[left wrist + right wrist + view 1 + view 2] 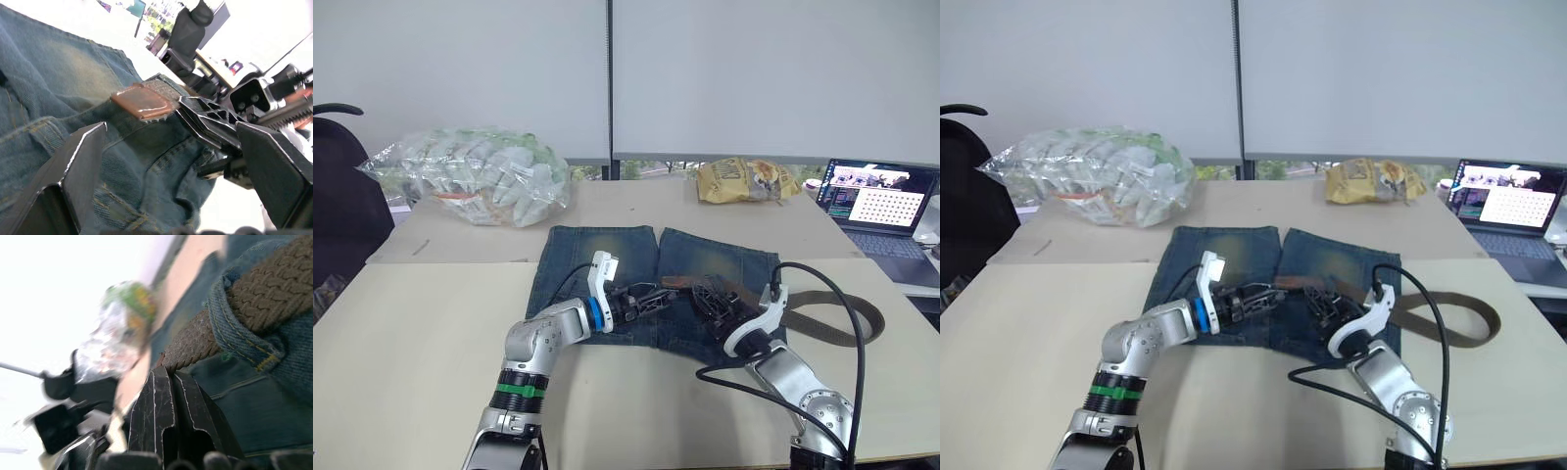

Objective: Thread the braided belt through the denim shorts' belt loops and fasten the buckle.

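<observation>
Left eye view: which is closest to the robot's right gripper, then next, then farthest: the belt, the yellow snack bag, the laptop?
From the right gripper:
1. The braided belt, in its fingers over the denim shorts.
2. The yellow snack bag, beyond the shorts.
3. The laptop, at the far right edge.

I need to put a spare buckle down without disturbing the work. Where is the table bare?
Free: the near-left table between its edge and the denim shorts, and the near strip between the two arms. Crowded: the waistband, where the left gripper and right gripper meet on the braided belt; the plastic bag, snack bag and laptop line the far side.
</observation>
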You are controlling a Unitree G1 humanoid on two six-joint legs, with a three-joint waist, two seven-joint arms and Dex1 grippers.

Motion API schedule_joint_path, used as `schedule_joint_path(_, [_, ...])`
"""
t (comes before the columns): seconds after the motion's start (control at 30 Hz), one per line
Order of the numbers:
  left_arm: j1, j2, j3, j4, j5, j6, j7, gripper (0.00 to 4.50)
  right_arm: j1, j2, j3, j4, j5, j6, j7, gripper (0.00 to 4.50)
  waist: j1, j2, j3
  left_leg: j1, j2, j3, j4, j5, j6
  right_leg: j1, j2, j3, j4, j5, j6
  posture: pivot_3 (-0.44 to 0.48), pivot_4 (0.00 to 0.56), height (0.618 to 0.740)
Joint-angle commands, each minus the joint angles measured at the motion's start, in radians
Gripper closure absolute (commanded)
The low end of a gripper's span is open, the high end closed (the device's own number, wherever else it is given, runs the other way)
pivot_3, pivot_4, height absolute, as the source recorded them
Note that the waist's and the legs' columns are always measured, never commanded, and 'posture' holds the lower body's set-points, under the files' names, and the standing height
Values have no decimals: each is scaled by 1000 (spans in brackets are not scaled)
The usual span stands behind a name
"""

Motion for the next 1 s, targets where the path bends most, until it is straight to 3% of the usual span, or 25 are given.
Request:
schedule_joint_path(0.03, [-11,-21,43,-41,-80,57,31,13,14,-16,29,-59,37,-32,63,4482,1,0,0,0,0,0,0,0,0,0,0,0,0,0,0,0,150,740])
schedule_joint_path(0.27, [-51,-93,153,2,-203,105,128,13,63,-53,70,-73,32,-49,109,4482,1,0,0,0,0,0,0,0,0,0,0,0,0,0,0,0,150,740])
schedule_joint_path(0.37, [-55,-99,155,15,-206,103,144,798,72,-66,80,-81,39,-57,122,4500,1,0,0,0,0,0,0,0,0,0,0,0,0,0,0,0,150,740])
schedule_joint_path(0.73, [-48,-84,108,23,-189,78,138,4475,82,-84,101,-80,34,-82,138,4500,1,0,0,0,0,0,0,0,0,0,0,0,-1,0,0,0,150,740])
schedule_joint_path(0.9, [-45,-77,104,21,-190,76,139,4475,91,-87,113,-75,26,-96,138,4500,1,0,0,0,0,0,0,0,0,0,0,0,-1,0,0,0,150,740])
schedule_joint_path(1.0, [-43,-73,104,19,-194,79,143,4500,89,-74,113,-71,62,-94,123,3530,1,0,0,0,0,0,0,0,0,0,0,0,-1,0,0,0,150,740])
